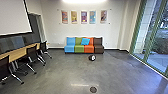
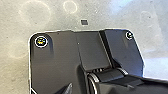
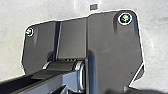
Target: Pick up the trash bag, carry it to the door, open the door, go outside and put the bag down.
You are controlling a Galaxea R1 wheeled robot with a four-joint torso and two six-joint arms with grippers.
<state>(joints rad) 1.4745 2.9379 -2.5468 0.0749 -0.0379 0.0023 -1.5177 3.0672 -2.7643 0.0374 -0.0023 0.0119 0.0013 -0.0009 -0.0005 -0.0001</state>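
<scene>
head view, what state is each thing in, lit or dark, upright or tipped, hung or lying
ceiling light: lit
white screen: hanging, blank
wall pictures: hung in a row
office chairs: upright, by the table
sofa: upright, by the wall
blue cushion: tilted, on the sofa
black-and-white object: on the floor, can't tell what it is

Head view: high, facing forward and down; coloured seats (image 1: 79, 49) far
Left wrist view: facing down, robot's plate (image 2: 58, 57) near
Right wrist view: facing down, near
Wrist views share: plate, floor (image 2: 15, 22)
</scene>
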